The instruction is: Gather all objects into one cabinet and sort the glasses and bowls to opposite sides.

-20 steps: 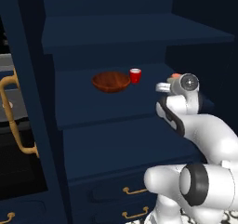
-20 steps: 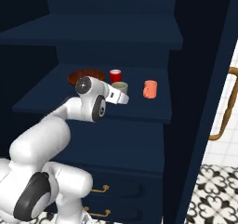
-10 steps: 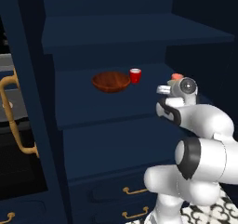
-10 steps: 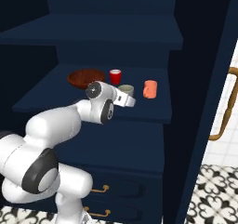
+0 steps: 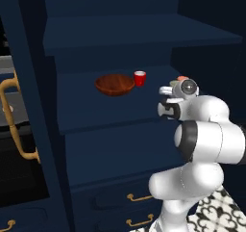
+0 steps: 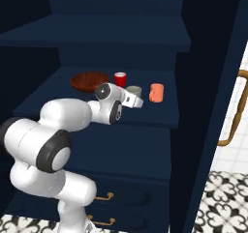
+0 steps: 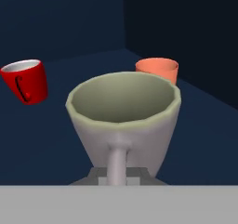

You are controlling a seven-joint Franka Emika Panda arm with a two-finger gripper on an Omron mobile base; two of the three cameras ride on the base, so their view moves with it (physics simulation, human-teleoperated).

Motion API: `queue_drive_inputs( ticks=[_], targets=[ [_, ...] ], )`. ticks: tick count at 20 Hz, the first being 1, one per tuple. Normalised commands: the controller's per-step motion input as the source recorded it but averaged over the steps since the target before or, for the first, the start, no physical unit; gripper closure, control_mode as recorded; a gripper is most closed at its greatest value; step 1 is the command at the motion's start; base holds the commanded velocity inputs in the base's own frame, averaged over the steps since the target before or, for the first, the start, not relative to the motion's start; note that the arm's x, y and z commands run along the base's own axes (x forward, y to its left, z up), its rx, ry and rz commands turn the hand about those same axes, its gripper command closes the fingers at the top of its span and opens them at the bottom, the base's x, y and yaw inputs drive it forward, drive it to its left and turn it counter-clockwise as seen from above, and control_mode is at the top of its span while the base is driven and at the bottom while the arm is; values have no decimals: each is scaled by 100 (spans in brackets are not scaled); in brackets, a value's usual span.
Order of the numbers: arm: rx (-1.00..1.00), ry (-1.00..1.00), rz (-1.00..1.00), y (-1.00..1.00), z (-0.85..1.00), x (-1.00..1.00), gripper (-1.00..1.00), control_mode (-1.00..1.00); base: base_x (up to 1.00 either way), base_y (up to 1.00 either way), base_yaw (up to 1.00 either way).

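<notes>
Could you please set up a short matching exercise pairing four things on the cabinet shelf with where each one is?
Things:
1. wooden bowl
2. red cup
3. orange cup
4. pale cup

Places:
A. in the gripper
B. farthest left on the shelf
C. farthest right on the shelf
D. right beside the bowl

Pairs: 1-B, 2-D, 3-C, 4-A

navy cabinet, red cup, salmon-orange cup
</notes>
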Motion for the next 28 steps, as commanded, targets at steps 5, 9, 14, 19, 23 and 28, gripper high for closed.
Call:
queue_drive_inputs(
  ticks=[5, 9, 14, 19, 23, 28],
  targets=[
    [0, 0, 0, -9, -14, 37, 100, -100, 0, 0, 0],
    [0, 0, 0, -6, -16, 35, 100, -100, 0, 0, 0],
    [0, 0, 0, -1, -12, 38, 100, -100, 0, 0, 0],
    [0, 0, 0, -8, -4, 43, 100, -100, 0, 0, 0],
    [0, 0, 0, -10, -8, 38, 100, -100, 0, 0, 0],
    [0, 0, 0, -15, -12, 18, 100, -100, 0, 0, 0]
  ],
)
